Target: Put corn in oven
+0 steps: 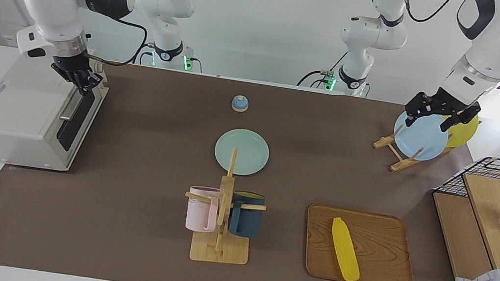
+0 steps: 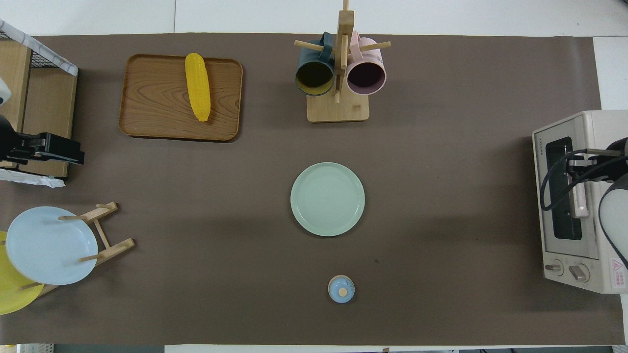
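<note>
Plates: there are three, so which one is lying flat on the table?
The green plate, in the middle of the table. The blue plate and the yellow plate stand on edge in a wooden rack.

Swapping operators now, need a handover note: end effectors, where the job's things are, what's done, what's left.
Right end effector: shut, down at the top of the oven door by the near end of the bar handle; whether it actually grips the handle can't be told.
Left end effector: open, empty, waiting above the wooden shelf unit beside the plate rack.
Corn: untouched, lying on the wooden tray toward the left arm's end of the table.
Oven door: closed.
Done: right arm has reached the door.
Left: pull the door open, pick the corn, place it inside the oven.
</note>
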You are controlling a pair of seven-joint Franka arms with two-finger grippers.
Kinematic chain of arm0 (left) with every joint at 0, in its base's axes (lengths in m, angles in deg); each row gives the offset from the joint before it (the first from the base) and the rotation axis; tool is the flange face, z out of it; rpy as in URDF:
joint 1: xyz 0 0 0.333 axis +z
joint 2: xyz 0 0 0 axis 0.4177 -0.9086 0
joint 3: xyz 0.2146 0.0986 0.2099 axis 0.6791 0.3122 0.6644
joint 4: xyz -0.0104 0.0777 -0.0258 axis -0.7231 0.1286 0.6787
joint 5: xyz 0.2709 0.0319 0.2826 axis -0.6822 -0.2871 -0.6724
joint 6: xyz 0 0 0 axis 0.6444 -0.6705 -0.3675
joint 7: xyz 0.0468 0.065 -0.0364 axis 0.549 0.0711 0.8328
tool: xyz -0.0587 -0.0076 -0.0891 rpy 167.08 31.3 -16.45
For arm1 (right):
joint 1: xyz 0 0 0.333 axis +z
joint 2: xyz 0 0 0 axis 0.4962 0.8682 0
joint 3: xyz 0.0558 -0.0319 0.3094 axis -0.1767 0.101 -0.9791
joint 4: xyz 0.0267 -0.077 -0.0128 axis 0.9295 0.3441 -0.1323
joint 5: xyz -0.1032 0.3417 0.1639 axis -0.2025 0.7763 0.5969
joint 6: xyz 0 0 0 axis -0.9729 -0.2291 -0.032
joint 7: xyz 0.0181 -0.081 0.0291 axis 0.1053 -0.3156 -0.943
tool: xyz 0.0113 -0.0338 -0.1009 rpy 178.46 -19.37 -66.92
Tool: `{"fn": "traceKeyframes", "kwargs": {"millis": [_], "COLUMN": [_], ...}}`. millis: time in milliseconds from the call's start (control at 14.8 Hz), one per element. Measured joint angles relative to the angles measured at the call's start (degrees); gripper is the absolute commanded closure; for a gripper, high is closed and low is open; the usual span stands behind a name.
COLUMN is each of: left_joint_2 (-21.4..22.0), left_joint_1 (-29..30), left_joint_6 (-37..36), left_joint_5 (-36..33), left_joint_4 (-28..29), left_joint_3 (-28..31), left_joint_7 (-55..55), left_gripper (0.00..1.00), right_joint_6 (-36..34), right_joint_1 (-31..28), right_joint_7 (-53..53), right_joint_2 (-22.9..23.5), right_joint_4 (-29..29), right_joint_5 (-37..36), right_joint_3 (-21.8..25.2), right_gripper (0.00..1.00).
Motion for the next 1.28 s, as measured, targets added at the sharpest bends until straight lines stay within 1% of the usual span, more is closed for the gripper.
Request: {"fn": "traceKeyframes", "kwargs": {"millis": [270,472,741,943,1280], "left_joint_2": [-1.1,-3.2,-7.0,-11.5,-21.7], "left_joint_1": [-0.9,-2.4,-4.0,-5.5,-7.0], "left_joint_6": [2.3,4.8,8.7,10.6,13.0], "left_joint_5": [0.0,0.7,2.0,3.5,4.8], "left_joint_4": [0.5,0.7,0.6,-1.4,-8.6], "left_joint_3": [-0.3,-0.5,-0.6,-0.7,-0.6], "left_joint_7": [0.2,1.2,3.5,5.7,7.1], "left_gripper": [0.00,0.00,0.00,0.00,0.00], "right_joint_6": [0.3,0.8,1.2,1.8,2.5], "right_joint_1": [-1.1,-2.6,-3.5,-4.1,-4.9], "right_joint_7": [0.2,0.1,0.0,-1.1,-2.0], "right_joint_2": [1.0,1.7,2.4,2.9,3.5], "right_joint_4": [0.1,0.2,0.6,0.9,1.3], "right_joint_5": [-0.1,-0.2,-0.2,-0.2,-0.2], "right_joint_3": [0.1,0.1,0.2,0.2,0.2], "right_gripper": [1.00,1.00,1.00,1.00,1.00]}}
